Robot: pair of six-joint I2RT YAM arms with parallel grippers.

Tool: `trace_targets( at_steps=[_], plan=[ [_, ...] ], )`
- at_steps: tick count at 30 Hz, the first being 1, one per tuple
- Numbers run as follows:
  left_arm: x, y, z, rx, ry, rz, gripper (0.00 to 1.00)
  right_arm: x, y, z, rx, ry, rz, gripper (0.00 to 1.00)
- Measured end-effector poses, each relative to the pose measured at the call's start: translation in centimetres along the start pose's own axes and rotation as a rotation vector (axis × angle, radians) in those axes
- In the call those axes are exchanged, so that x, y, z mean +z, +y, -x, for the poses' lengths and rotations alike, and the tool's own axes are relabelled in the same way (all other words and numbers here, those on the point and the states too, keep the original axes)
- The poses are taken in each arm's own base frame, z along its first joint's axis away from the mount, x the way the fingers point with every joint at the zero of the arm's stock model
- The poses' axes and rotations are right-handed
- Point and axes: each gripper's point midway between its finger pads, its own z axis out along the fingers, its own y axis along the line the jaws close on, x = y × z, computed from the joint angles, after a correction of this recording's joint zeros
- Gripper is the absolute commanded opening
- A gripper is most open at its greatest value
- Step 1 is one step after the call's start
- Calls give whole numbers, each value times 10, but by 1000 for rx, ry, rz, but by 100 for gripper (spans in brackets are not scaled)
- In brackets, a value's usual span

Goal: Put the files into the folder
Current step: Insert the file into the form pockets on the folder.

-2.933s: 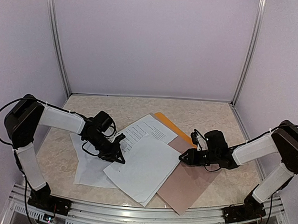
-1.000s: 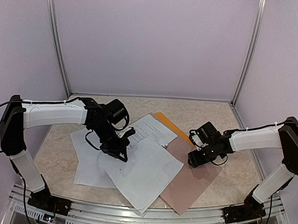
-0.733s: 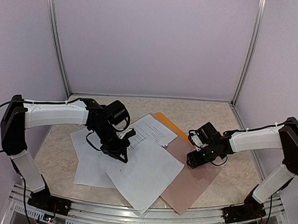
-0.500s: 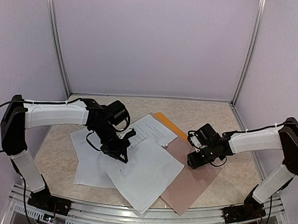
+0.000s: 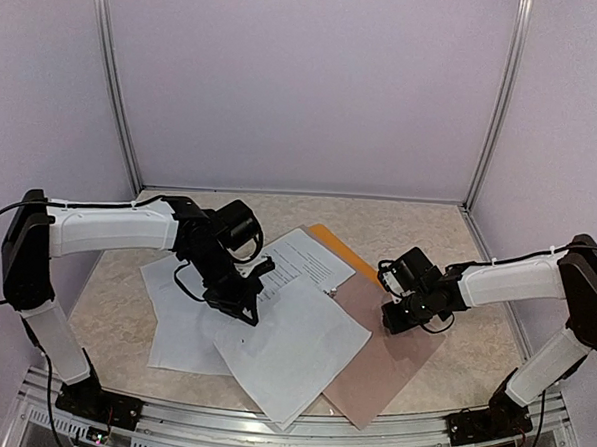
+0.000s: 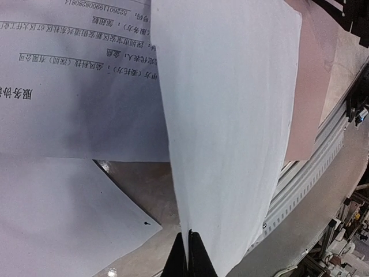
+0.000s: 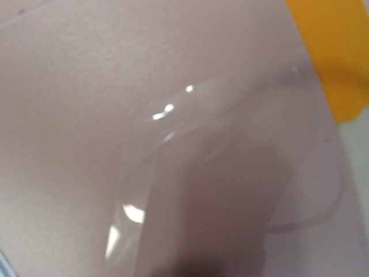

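Note:
My left gripper [image 5: 246, 313] is shut on the left edge of a blank white file sheet [image 5: 292, 348], and its fingertips [image 6: 189, 254] pinch the paper [image 6: 230, 115], which rises off the table. A printed file sheet [image 5: 302, 259] [image 6: 75, 86] and another white one [image 5: 178, 322] lie flat beside it. Only a strip of the orange folder [image 5: 339, 248] [image 7: 334, 52] shows, behind the papers. My right gripper [image 5: 392, 319] rests low on the pinkish-brown folder [image 5: 376, 368], next to the orange one's edge. Its wrist view shows a clear film [image 7: 230, 173] bulging over the pinkish surface, with no fingers visible.
A marbled tabletop [image 5: 428, 230] is enclosed by lilac walls with metal posts [image 5: 495, 104]. An aluminium rail [image 5: 268, 422] [image 6: 311, 167] runs along the near edge, just past the pinkish-brown folder's corner.
The left gripper has carried its sheet a little to the right. The right gripper has shifted slightly right along the pinkish-brown folder beside the orange one.

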Motion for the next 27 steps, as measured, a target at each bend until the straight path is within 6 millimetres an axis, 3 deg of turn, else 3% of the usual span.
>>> trace_targets(
  at_steps=[2,4,9,15,19,27],
  plan=[
    [-1,-3,2,6,-6,-3,0,0,0,0,4,-1,-1,18],
    [-1,-4,2,10,-7,-5,0,0,0,0,7,-1,-1,24],
    [2,-7,3,18,-1,-5,0,-5,6,-5,11,-7,47,54],
    [4,-7,1,19,7,-3,0,-29,16,-36,25,19,113,77],
    [5,-9,0,24,10,-4,0,-43,30,-46,38,30,137,81],
    [6,-13,-2,35,14,-5,0,-40,33,-81,74,130,35,75]
  ],
)
